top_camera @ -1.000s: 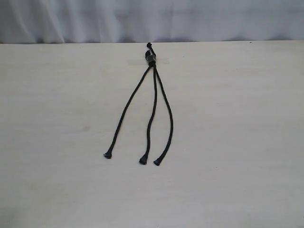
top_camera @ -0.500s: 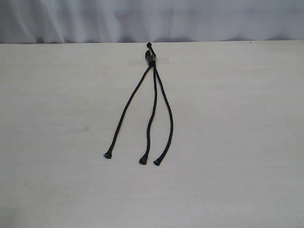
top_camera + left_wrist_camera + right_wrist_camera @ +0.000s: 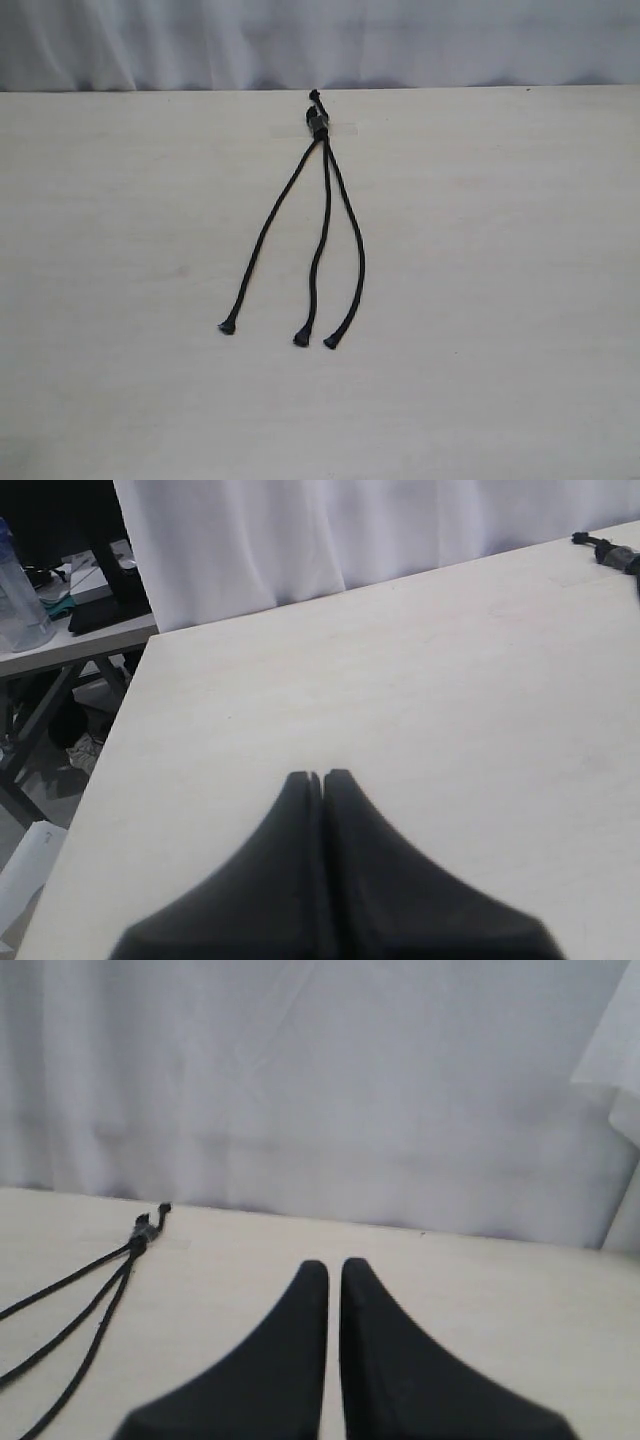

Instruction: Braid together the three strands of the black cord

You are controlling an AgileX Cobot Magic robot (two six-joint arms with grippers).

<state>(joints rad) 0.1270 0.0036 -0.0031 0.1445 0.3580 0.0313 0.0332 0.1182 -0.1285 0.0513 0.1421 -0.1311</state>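
Observation:
The black cord lies flat on the pale table, its knotted head [image 3: 318,120] at the far side. From there the three strands fan toward the near side without crossing: left strand [image 3: 268,230], middle strand [image 3: 322,235], right strand [image 3: 357,245]. Each one ends in a small flared tip. Neither gripper shows in the exterior view. My left gripper [image 3: 314,776] is shut and empty, hovering over bare table with the cord head [image 3: 610,550] far off. My right gripper [image 3: 334,1263] is shut with only a thin slit, holding nothing. The cord head [image 3: 148,1222] and strands [image 3: 70,1300] lie off to its side.
A white curtain [image 3: 320,40] hangs behind the table's far edge. In the left wrist view the table edge [image 3: 110,780] drops off toward a second bench with a clear bottle [image 3: 20,600] and clutter on the floor.

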